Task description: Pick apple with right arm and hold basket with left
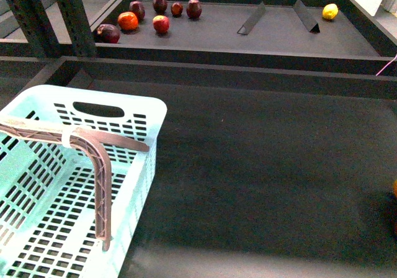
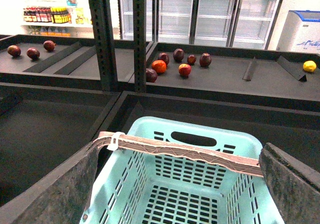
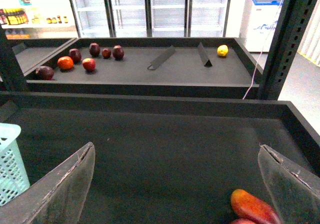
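The turquoise basket stands at the near left of the lower dark shelf, its ribbed handle raised. Neither arm shows in the front view. In the left wrist view my left gripper is open just above the basket, and the handle runs across between its fingers without being gripped. The apple lies on the far upper shelf among other fruit; it also shows in the left wrist view and the right wrist view. My right gripper is open and empty over the lower shelf, far from the apple.
An elongated red-orange fruit lies on the lower shelf by my right gripper's finger. Dark maroon fruits and an orange-red fruit surround the apple. A lemon and two dividers sit further right. Upright posts stand at the left.
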